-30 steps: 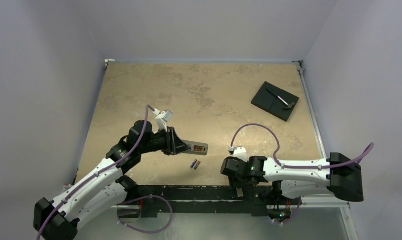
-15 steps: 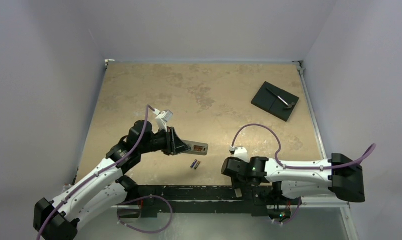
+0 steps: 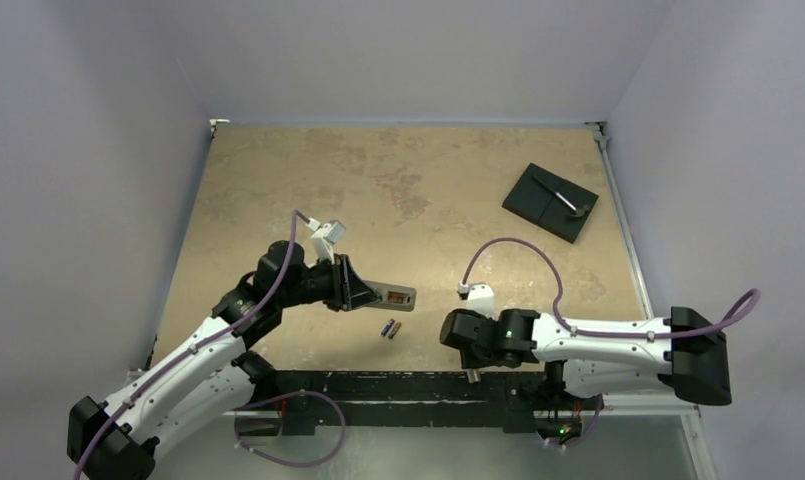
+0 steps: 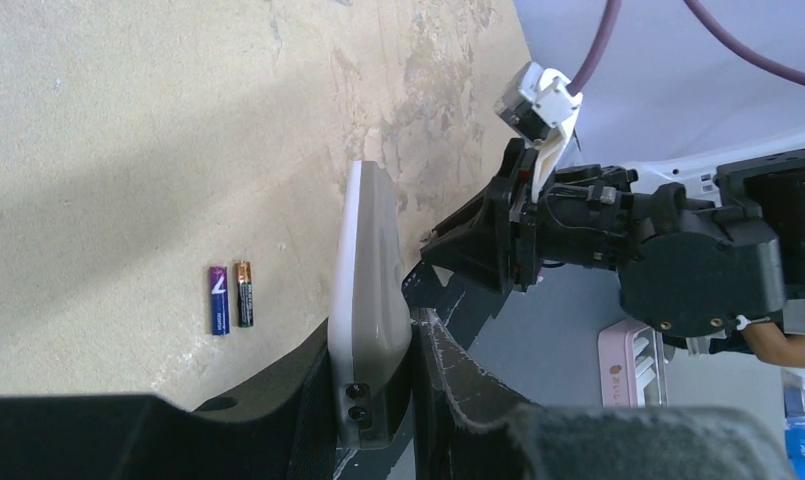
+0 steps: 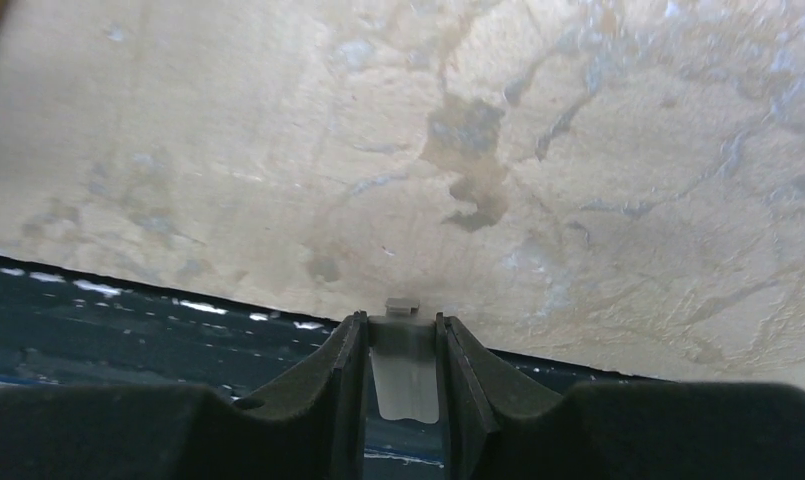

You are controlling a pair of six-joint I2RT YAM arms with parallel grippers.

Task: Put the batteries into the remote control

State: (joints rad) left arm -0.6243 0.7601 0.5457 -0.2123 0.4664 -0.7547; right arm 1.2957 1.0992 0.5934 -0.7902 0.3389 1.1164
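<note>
My left gripper is shut on the remote control and holds it edge-on well above the table. In the left wrist view the remote's grey-white body sits clamped between the fingers of that gripper. The two batteries lie side by side on the table below it; they also show in the left wrist view. My right gripper is at the table's near edge, shut on the narrow grey cover strip, which stands between its fingers.
A black square plate with a small tool on it lies at the far right. The dark front rail runs along the near edge under my right gripper. Walls close in the table on three sides.
My right wrist has shifted slightly left and up along the near edge with the cover strip in it. The left arm, remote and batteries have not moved.
</note>
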